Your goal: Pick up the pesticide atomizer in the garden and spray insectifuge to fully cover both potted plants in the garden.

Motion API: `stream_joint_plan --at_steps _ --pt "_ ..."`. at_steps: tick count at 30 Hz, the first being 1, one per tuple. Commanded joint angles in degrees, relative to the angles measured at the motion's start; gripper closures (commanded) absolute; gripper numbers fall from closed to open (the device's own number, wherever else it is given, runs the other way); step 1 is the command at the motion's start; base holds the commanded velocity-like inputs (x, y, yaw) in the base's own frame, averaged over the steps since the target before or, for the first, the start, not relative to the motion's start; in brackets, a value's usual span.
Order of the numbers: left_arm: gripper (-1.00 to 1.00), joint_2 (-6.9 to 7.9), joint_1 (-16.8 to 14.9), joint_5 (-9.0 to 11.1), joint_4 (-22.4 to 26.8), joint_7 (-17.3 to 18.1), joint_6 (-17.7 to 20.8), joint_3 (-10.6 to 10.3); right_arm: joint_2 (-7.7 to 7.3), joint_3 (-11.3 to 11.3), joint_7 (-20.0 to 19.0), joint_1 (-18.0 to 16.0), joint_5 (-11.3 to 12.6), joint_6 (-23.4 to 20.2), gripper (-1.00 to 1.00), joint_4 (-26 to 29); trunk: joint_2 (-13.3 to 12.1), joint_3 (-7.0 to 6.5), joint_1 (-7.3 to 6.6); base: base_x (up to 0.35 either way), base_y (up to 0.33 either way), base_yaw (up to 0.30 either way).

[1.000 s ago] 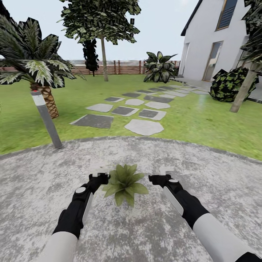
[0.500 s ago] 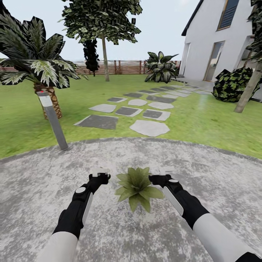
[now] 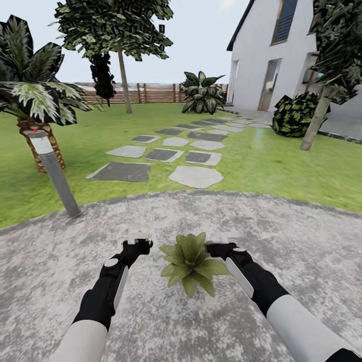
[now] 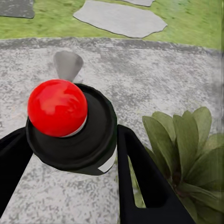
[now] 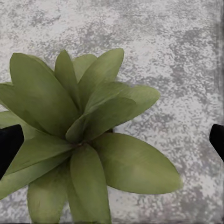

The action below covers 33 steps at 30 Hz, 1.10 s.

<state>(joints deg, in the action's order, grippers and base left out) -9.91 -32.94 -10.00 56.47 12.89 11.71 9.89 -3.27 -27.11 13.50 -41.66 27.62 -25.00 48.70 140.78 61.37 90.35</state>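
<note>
Holding the spray bottle (image 4: 70, 126) tight in the left fingers (image 4: 140, 182), just beside one potted plant (image 3: 190, 261) on the stone patio (image 3: 301, 261). Right fingers (image 5: 10, 142) spread wide over its leaves. Spraying step. Next: aim, then press the red button.

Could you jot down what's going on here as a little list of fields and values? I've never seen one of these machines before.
place: round grey paved patio edged by lawn, stepping stones beyond
left gripper: shut on the pesticide atomizer, red dot on its top
right gripper: open, fingers wide apart
potted plant: green rosette on the paving between the two grippers
nearby: grey bollard lamp, palm, house, wooden fence
</note>
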Motion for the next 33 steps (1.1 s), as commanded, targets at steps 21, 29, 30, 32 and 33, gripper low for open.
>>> stream_joint_plan --at_steps 21,29,30,32,33 --pt "1.0 -0.09 -0.02 -0.63 0.36 0.56 4.29 0.22 -0.15 -0.29 0.49 -0.07 0.6 -0.23 -1.0 0.08 -3.99 -1.74 -2.21 0.0 0.004 -0.051" --pt "1.0 -0.09 -0.06 -0.65 3.25 0.65 7.43 -0.31 -0.23 0.15 0.54 -0.05 0.6 -0.31 -1.0 5.13 -7.19 -3.18 -3.96 0.0 0.0 0.0" --pt "1.0 -0.09 -0.06 -0.68 3.27 0.65 7.44 -0.35 -0.28 0.11 0.51 -0.06 0.6 -0.28 -1.0 7.1 -7.59 -3.35 -4.18 0.0 0.0 0.0" --pt "1.0 -0.09 -0.05 -0.65 3.29 0.65 7.44 -0.39 -0.23 -0.07 0.53 -0.05 0.6 -0.25 -1.0 8.76 -8.4 -3.71 -4.62 0.0 0.0 0.0" --pt "1.0 -0.09 -0.06 -0.65 3.26 0.65 7.44 -0.42 -0.2 -0.18 0.54 -0.06 0.6 -0.24 -1.0 9.21 -8.8 -3.89 -4.84 0.0 0.0 0.0"
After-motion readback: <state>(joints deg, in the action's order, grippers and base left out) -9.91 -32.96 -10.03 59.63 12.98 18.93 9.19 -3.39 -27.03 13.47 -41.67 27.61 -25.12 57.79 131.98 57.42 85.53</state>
